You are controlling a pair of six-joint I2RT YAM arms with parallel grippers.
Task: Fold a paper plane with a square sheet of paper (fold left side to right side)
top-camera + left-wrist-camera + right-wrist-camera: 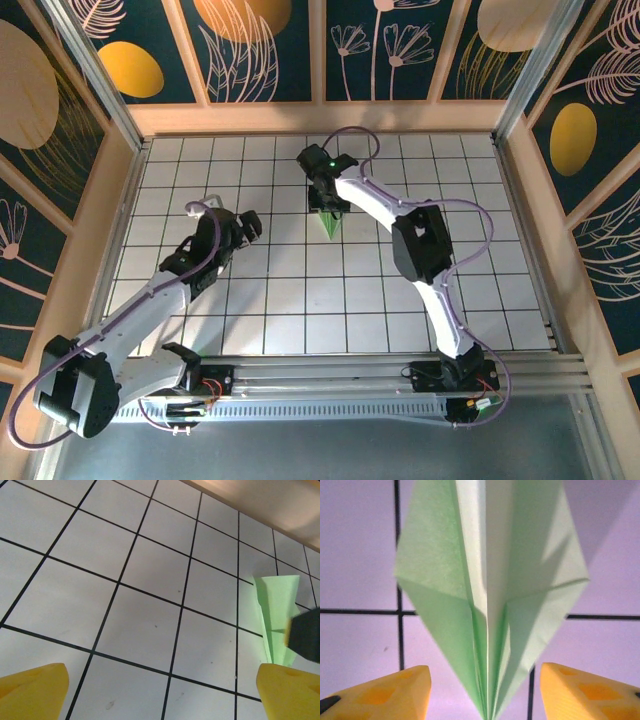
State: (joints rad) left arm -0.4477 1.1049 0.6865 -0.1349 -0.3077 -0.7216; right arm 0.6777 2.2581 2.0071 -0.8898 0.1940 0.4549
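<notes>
Pale green paper plane [490, 605] looks done
Spread and empty: left gripper [161, 672], right gripper [484, 669]; next, lift off without nudging it.

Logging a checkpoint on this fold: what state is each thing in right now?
Paper plane: folded into a pointed dart, resting on the table.
Left gripper: jaws open, empty.
Right gripper: jaws open, standing either side of the dart without gripping.
</notes>
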